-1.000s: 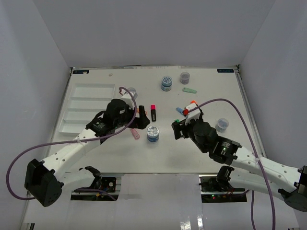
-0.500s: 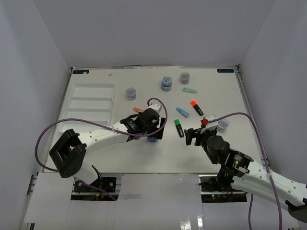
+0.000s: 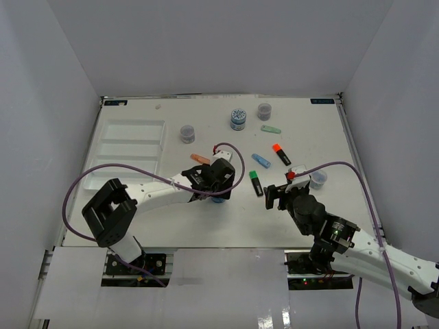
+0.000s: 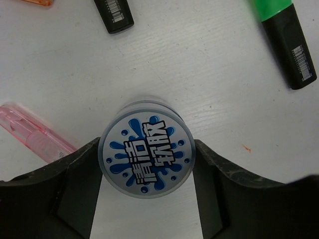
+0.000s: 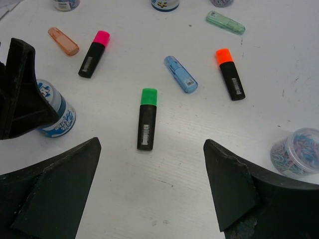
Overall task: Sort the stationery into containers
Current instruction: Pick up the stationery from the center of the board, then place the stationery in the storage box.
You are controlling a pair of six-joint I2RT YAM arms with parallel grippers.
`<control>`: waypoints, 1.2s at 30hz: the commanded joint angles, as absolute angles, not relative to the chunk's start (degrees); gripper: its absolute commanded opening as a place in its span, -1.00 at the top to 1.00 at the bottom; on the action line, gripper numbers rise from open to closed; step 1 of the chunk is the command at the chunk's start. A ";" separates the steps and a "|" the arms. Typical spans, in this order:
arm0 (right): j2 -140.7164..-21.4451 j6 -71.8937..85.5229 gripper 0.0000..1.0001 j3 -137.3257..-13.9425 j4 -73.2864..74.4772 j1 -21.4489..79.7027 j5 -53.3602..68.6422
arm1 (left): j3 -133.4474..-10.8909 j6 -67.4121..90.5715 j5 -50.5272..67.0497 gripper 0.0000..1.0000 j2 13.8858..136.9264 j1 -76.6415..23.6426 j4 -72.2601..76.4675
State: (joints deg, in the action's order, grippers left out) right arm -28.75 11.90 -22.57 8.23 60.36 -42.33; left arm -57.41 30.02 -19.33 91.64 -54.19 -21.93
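The white tray [image 3: 127, 131] lies well left of your left gripper [image 4: 147, 143], whose jaws seem clamped on both sides of the upright blue jar [image 4: 145, 162]. Your right gripper [image 5: 150, 144] gapes empty, the green-capped highlighter [image 5: 147, 117] just ahead, its length running straight away from it.

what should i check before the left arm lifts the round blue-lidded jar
1. Round blue-and-white plastic jar centred in left gripper: ok.
2. Fingers gripping it firmly: cannot tell.
3. Pale pink translucent marker clear of the left finger: cannot tell, its end is hidden.
4. Black green-capped highlighter clear of jar: ok.
5. Right gripper open, away from jar: ok.
6. Shallow white compartment tray unblocked: ok.
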 commanded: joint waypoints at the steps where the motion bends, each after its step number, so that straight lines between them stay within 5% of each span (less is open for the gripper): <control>1: -29.44 12.83 -0.81 -22.59 6.77 60.21 -43.77 | -59.85 31.72 -22.32 -0.23 90.36 -54.41 -22.24; 5: -29.44 12.74 -0.81 -22.59 6.77 60.21 -42.98 | -61.78 31.55 -26.43 0.07 88.42 -54.06 -24.34; 9: -29.44 12.83 -0.81 -22.41 6.77 60.21 -42.01 | -66.00 30.50 -28.21 0.05 85.52 -48.97 -29.17; 18: -30.67 12.57 -0.81 -21.27 4.32 60.29 -36.74 | -74.00 22.68 -24.45 -0.04 83.14 -19.27 -28.58; 28: -34.01 12.04 -0.81 -17.58 -1.48 60.21 -31.12 | -91.30 20.56 -21.10 -0.03 100.88 3.39 -23.29; 36: -35.77 11.95 -0.80 -15.21 -4.04 60.12 -27.60 | -103.79 20.21 -19.79 -0.03 116.00 9.66 -22.41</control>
State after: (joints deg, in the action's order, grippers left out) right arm -35.38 11.94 -15.75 0.80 60.34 -29.32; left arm -99.35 20.56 -20.78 116.16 7.88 -24.73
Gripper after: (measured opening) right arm 0.903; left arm 0.744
